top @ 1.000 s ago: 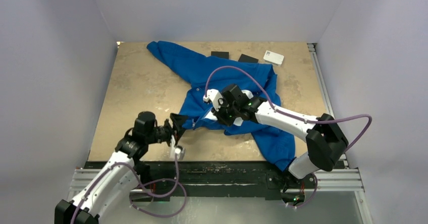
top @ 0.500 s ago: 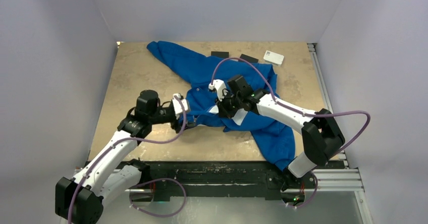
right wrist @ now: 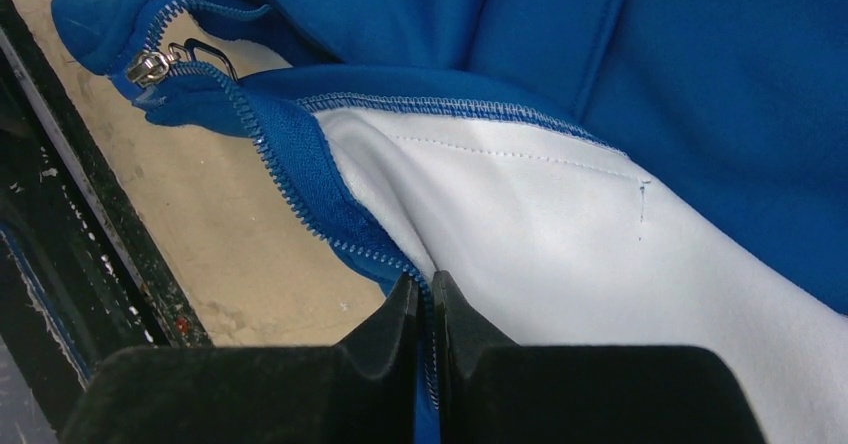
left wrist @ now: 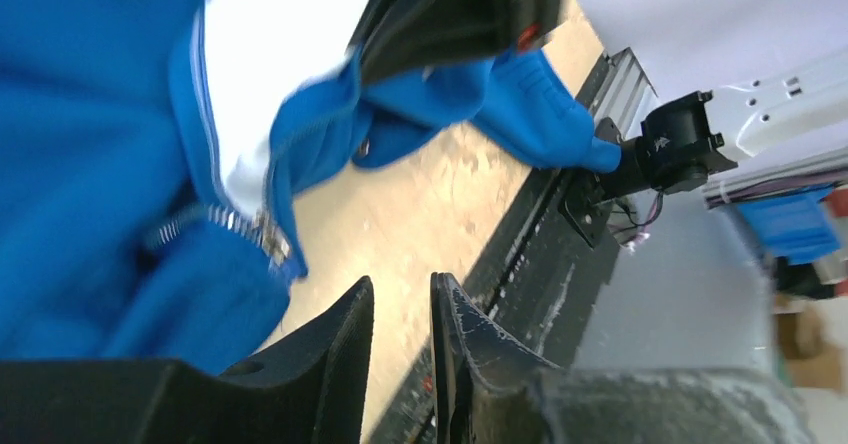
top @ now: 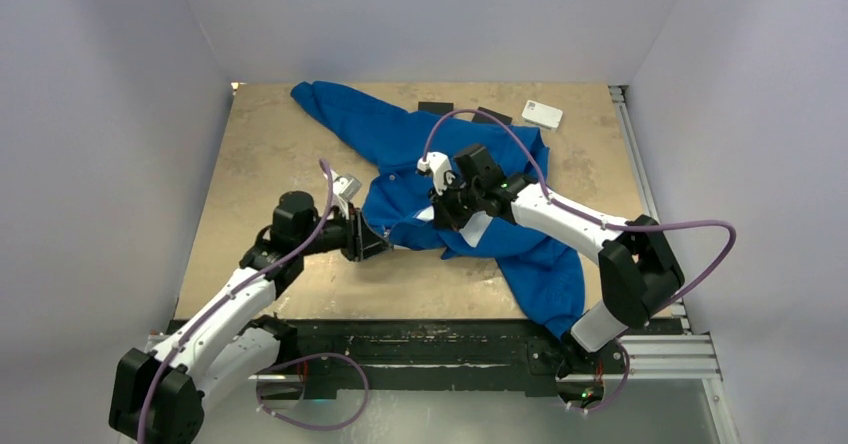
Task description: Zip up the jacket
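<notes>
Okay, the royal-blue fabric jacket is lying spread on the tan tabletop, with its front open and the white lining showing. The small silvery zipper slider is sitting low at the hem end of the track, so take it as your reference. The jacket body is spreading away from it toward the far side.

The right gripper is pinching the blue zipper tape further up the track from the slider. Its fingers are closed tight on the fabric edge beside the lining.

The left gripper is hovering just beside the slider. Its fingers are narrow, with a slim gap and nothing between them, and tabletop is showing through. In the left wrist view the slider is sitting up and to the left of those fingertips, not between them.

The zipper's long axis is running from the slider toward the right gripper's pinch. Your left arm is the nearer one to the slider. My read is that zipping is barely started. You're likely needing to bring the left fingers onto the slider, then pull along that axis while the right is holding the tape taut.
</notes>
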Available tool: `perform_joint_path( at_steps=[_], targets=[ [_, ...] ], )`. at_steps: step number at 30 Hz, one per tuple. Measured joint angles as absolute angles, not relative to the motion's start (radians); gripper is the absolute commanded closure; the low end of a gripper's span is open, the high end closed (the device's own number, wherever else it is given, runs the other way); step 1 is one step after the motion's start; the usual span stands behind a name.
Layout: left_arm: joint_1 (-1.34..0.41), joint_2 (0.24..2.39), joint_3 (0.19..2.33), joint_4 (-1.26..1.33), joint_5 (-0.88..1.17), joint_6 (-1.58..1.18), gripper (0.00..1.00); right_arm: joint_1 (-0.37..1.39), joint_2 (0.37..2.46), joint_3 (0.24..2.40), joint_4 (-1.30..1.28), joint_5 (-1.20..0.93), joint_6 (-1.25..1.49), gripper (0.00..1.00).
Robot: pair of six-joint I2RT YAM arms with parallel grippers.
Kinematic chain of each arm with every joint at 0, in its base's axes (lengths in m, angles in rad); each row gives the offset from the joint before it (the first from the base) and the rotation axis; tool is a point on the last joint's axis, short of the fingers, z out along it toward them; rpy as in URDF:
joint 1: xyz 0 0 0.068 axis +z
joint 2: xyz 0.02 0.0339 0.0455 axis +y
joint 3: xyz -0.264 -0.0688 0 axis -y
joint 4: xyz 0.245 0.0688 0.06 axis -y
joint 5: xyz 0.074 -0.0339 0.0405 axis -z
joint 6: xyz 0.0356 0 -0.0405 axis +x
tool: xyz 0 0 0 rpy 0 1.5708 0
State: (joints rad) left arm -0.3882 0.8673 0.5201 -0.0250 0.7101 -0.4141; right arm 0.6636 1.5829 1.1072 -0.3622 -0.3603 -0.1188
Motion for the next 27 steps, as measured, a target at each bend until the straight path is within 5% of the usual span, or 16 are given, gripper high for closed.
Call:
perform_joint_path(
  at_steps=[12,27],
  targets=[
    [-0.406,0.927,0.411,-0.106,0.617,-0.651,0.36,0.651,1.581,1.111,-0.36,-0.362,-0.104,0.91],
    [-0.295,0.897,0.464,-0.11,0.43,-0.774,0.34,0.647,1.581,1.113,-0.35,-0.42,-0.067,0.9]
  ],
)
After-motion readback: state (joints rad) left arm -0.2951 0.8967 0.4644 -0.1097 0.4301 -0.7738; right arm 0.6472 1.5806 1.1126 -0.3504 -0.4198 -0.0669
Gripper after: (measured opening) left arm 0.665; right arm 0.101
